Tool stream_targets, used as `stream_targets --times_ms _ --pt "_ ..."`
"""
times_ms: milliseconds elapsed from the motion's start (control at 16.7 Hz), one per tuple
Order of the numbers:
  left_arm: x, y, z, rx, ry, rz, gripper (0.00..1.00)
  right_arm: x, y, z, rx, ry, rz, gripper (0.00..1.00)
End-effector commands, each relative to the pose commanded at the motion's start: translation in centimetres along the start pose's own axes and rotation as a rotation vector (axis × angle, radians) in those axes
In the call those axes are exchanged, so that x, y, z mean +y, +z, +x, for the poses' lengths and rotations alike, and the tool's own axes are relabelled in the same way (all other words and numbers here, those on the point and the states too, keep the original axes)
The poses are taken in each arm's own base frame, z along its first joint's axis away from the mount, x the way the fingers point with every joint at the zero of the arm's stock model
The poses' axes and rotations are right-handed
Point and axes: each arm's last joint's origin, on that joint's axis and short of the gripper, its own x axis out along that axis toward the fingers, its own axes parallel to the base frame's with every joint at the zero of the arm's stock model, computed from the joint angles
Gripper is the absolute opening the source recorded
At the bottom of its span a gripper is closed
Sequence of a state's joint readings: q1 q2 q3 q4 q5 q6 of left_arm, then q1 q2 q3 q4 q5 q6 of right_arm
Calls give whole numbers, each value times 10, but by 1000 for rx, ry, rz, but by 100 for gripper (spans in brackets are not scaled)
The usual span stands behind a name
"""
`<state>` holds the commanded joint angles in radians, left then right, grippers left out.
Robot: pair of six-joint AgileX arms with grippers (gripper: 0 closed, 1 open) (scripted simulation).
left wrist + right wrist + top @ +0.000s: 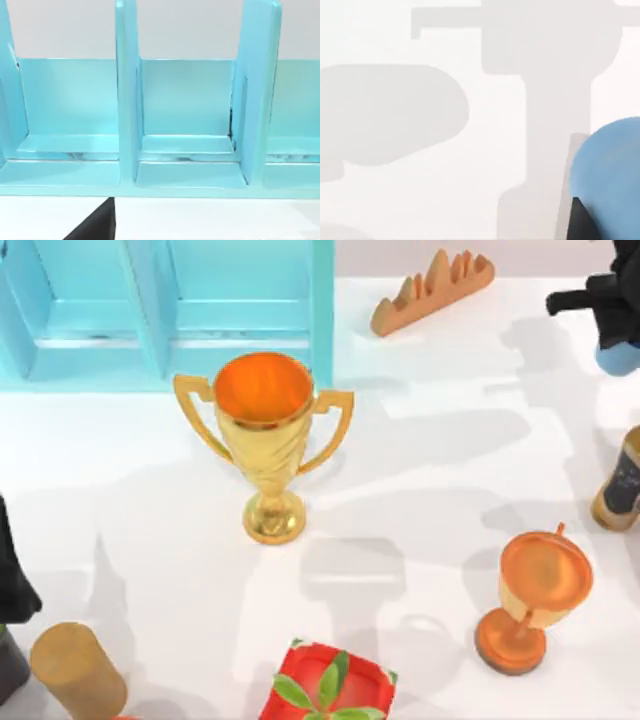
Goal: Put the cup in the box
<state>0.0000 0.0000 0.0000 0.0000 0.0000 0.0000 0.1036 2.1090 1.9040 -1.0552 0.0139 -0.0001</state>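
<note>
The cup (620,356) is a small plain blue tumbler at the top view's far right edge, directly under my right gripper (600,302). In the right wrist view the cup (610,170) looms close, with a black finger (580,222) against it and the white table well below, so the gripper looks shut on it and holds it aloft. The box (160,310) is a turquoise case with upright dividers at the back left. Its compartments (185,125) face the left wrist camera. My left arm (12,580) sits parked at the left edge.
A gold two-handled trophy (265,440) stands in front of the box. An orange goblet (535,590) is at the front right, with a brown bottle (622,485) behind it. A tan rack (432,290) lies at the back. A tan cylinder (78,670) and a red leafy block (330,685) stand in front.
</note>
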Motion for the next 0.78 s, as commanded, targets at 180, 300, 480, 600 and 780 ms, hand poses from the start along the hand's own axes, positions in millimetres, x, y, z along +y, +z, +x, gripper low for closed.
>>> stream_targets --times_ms 180,300,480,600,780 --pt "0 0 0 0 0 0 100 -75 -42 -41 43 -26 21 0" --pt "0 0 0 0 0 0 100 -117 -79 -61 100 -33 66 0" --pt "0 0 0 0 0 0 100 -146 -126 -76 187 -12 114 0" --pt "0 0 0 0 0 0 100 -151 -140 -80 213 0 125 0" --pt "0 0 0 0 0 0 100 -151 -140 -81 214 1 126 0"
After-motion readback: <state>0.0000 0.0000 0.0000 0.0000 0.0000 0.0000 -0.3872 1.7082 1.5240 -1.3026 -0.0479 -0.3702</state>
